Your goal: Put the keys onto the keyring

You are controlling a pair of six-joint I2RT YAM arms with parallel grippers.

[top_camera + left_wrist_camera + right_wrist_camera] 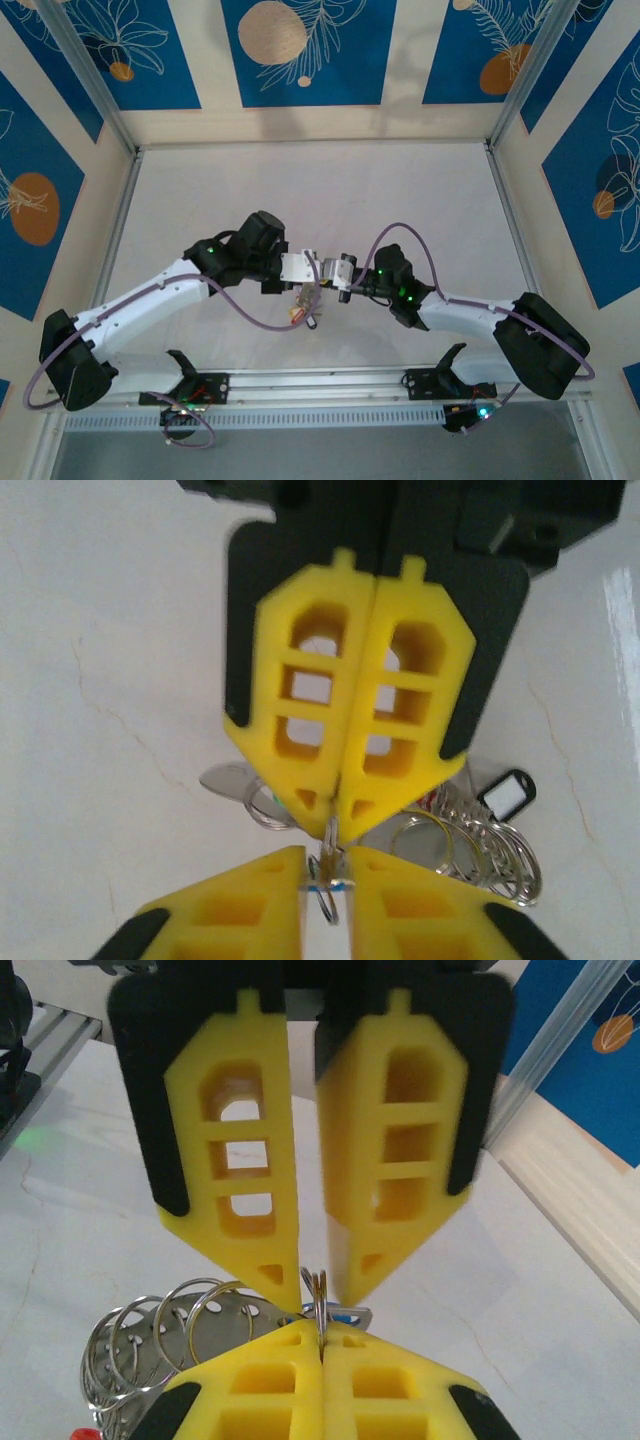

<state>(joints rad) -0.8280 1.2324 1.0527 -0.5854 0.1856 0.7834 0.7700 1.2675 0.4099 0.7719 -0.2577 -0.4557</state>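
My two grippers meet tip to tip above the middle of the table. The right gripper is shut, pinching a small split ring that stands on edge. A blue-tagged key lies just behind that ring. The left gripper has its jaws slightly apart, with the same small ring loose in the gap. Below them hangs a bunch of keys and metal rings, with a white tag among them. I can pick out the keyring between the fingertips.
Several looped rings and a perforated metal key hang left of the right gripper's fingers. A silver key blade sticks out behind the right gripper. The purple cables arc beside both arms.
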